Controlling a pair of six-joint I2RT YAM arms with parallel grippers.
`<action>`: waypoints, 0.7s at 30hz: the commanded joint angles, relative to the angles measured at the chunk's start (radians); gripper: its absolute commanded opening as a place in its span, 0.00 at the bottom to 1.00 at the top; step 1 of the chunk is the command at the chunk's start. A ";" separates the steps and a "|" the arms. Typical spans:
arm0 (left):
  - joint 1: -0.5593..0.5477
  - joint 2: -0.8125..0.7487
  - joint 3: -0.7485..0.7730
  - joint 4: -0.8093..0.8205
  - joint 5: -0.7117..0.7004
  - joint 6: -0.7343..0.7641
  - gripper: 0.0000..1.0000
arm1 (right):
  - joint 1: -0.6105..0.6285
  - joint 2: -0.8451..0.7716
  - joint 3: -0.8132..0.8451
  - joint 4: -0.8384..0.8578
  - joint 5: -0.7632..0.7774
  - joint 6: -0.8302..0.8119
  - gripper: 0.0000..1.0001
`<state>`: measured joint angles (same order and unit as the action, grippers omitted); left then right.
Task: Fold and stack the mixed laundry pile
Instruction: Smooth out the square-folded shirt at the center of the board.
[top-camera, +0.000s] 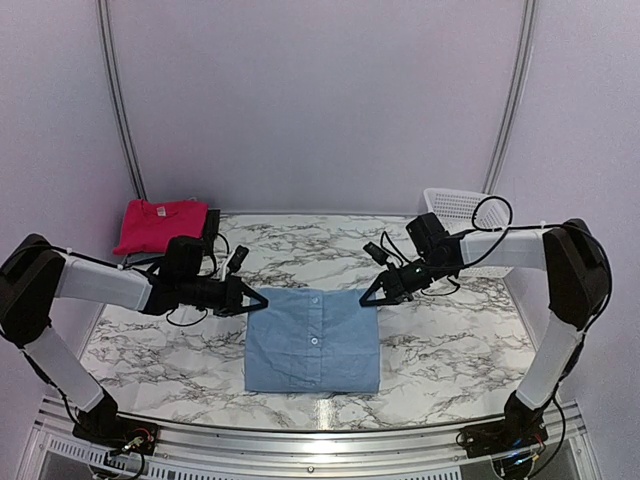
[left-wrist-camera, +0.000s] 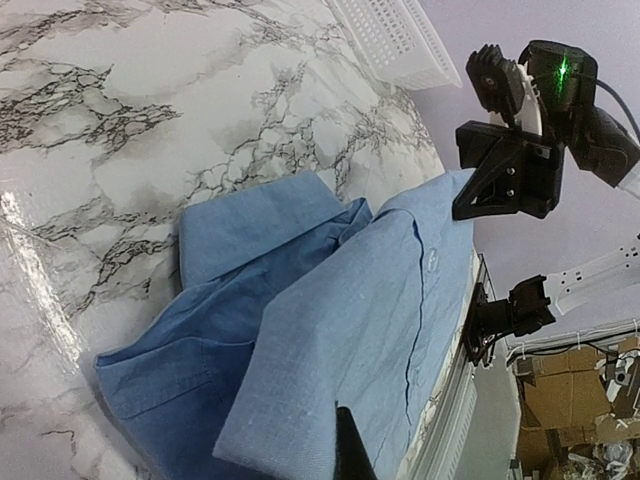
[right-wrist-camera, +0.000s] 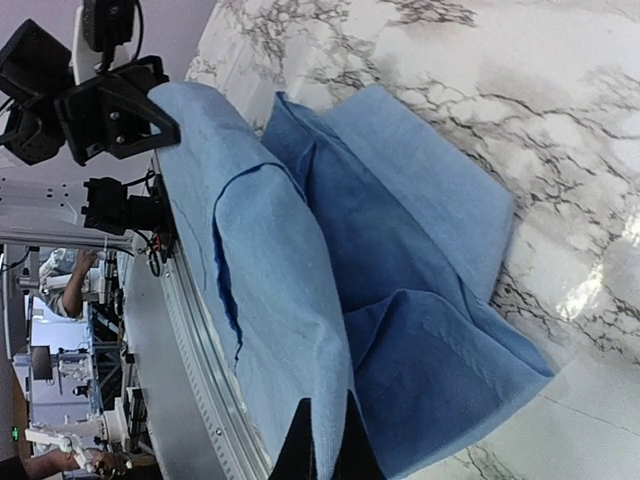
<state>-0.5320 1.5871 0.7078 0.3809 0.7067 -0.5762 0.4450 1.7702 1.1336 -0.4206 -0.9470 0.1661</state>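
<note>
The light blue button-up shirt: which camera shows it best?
The top external view: the light blue button-up shirt appears whole, a neat rectangle with buttons visible. Each wrist view shows it close and slanted, layers overlapping, its near edge cut off.

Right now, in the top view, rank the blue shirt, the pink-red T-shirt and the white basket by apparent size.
1. blue shirt, clearly the largest.
2-3. pink-red T-shirt and white basket: they look about alike, and the basket is partly hidden, so I won't rank them.

White marble-patterned tabletop (top-camera: 450, 350), glossy with glare. Plain pale lilac walls (top-camera: 320, 100) behind, edged by two metal rails (top-camera: 118, 100).
</note>
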 joint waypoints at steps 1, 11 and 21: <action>-0.014 0.061 0.051 0.015 -0.017 0.004 0.00 | -0.028 0.030 -0.005 -0.055 0.136 -0.047 0.00; 0.007 0.255 0.121 -0.023 -0.170 0.001 0.00 | -0.038 0.218 0.058 0.109 0.208 0.009 0.00; 0.033 0.323 0.171 -0.096 -0.283 0.035 0.00 | -0.038 0.285 0.127 0.132 0.219 0.033 0.00</action>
<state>-0.5343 1.8999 0.8639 0.3553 0.5270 -0.5640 0.4259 2.0552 1.2209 -0.3008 -0.7891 0.1799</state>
